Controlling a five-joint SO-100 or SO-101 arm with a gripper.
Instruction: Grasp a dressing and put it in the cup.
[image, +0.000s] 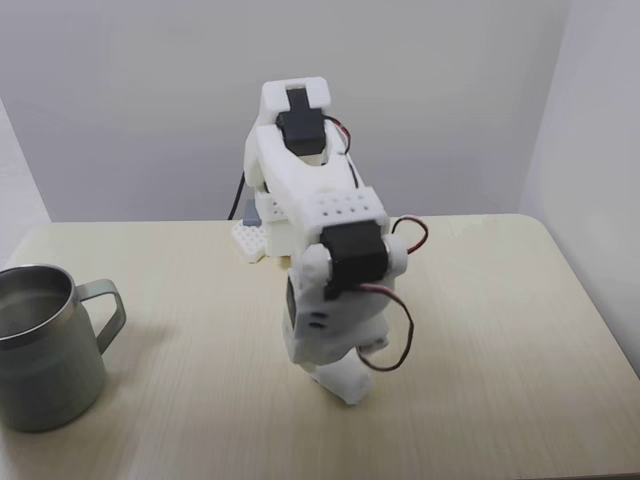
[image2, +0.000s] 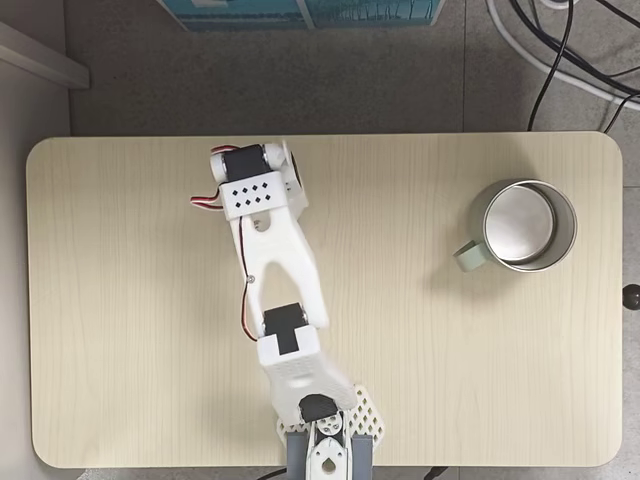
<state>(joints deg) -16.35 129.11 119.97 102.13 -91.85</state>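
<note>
One pale wood-grain worktop is carrying everything you are working with, sitting on a grey floor with dark cables trailing past its far right corner in the top-down fixed view. Your cup is standing upright near the right edge there, its inside looking bare. Your white arm is folding down over the worktop's middle, and the gripper is pointing down at the surface; you cannot tell how its jaws are standing.
</note>
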